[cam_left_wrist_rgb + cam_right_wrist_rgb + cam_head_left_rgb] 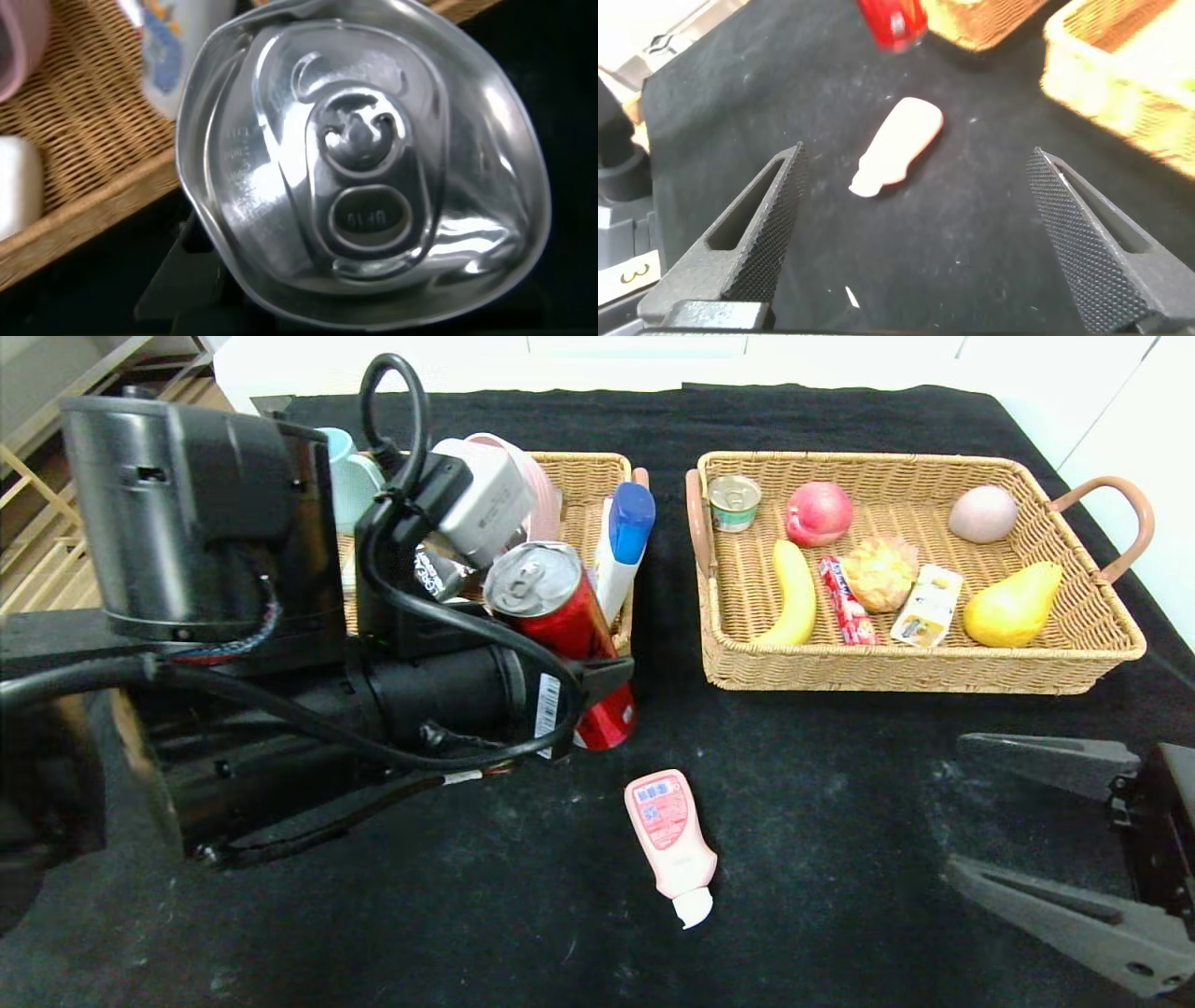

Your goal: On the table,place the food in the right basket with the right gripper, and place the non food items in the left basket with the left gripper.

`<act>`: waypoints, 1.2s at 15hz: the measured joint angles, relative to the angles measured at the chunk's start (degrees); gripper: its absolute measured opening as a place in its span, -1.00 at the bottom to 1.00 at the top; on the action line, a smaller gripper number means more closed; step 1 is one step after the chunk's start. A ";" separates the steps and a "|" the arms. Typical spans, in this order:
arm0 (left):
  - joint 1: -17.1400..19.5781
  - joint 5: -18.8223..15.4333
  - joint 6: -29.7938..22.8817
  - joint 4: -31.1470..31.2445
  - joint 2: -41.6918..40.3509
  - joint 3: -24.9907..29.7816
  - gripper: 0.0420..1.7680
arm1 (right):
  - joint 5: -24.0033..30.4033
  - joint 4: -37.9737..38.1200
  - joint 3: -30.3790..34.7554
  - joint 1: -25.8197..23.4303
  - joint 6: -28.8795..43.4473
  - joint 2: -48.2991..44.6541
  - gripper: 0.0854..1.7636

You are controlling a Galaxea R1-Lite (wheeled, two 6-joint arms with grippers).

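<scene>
Baskets: two, a left basket [597, 476] upper centre, a right basket [1074, 644] upper right.
Drink cans: one red can [560, 616] centre-left.
Squeeze bottles: one pink bottle [670, 831] lower centre.
Blue-capped bottles: one [624, 546].
Pears: one [1013, 607].
Bananas: one [794, 597].
Juice cartons: one [927, 607].
Small tins: one [734, 502].
Grippers: two, left gripper [597, 677], right gripper [1036, 831].

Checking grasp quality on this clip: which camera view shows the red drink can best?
The head view: the red drink can shows mostly, tilted in the left gripper before the left basket. The left wrist view shows only its dented silver top; the right wrist view, just its base.
</scene>
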 joint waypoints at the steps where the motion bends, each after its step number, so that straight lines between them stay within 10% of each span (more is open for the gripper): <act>1: -1.82 0.11 0.07 0.06 1.27 -1.18 0.11 | -0.01 0.88 -1.06 -1.01 0.04 -1.07 0.94; 18: -14.08 0.74 2.39 1.08 22.14 -18.19 0.10 | 0.33 2.01 -4.52 -6.14 3.43 -8.91 0.94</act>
